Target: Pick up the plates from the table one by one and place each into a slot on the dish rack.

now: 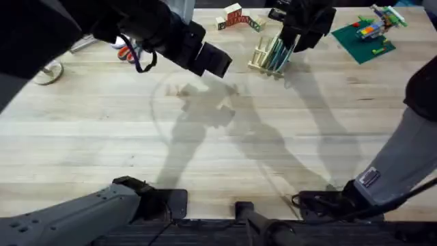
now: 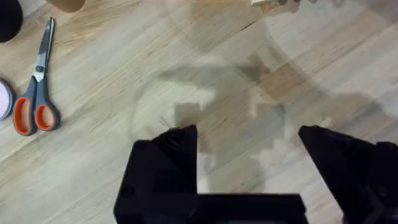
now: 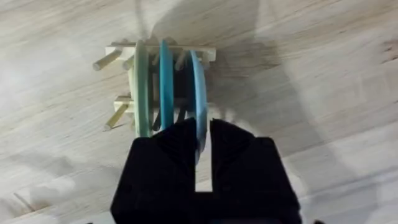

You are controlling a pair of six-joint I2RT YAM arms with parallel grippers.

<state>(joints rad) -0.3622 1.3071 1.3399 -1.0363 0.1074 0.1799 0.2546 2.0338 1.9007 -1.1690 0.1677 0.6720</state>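
**Right gripper pinches a plate standing in the rack**

The rack [image 1: 270,55] sits at the far side of the table [image 1: 218,143], right of centre. Three plates stand on edge in it, side by side between the pegs: a pale green one [image 3: 142,87], a darker blue one [image 3: 165,81] and a light blue one [image 3: 198,93].

The right gripper [image 3: 204,134] is directly over the rack, its fingers drawn close on the rim of the light blue plate, which passes between them while its lower part is seated in a slot [image 3: 183,62]. In the overhead view the same gripper [image 1: 290,46] shows as a dark mass covering the rack's top.

The left gripper [image 2: 247,140] hangs over bare wood at the far left-centre of the table, its fingers spread wide with nothing between them. From above it appears as a large dark shape [image 1: 205,60].

Scissors [image 2: 36,93] with orange and grey handles lie flat on the table off to one side of the left gripper, well apart from it. Toy blocks [image 1: 235,17] lie behind the rack, and a green mat [image 1: 369,37] with a brick model sits at the far right.
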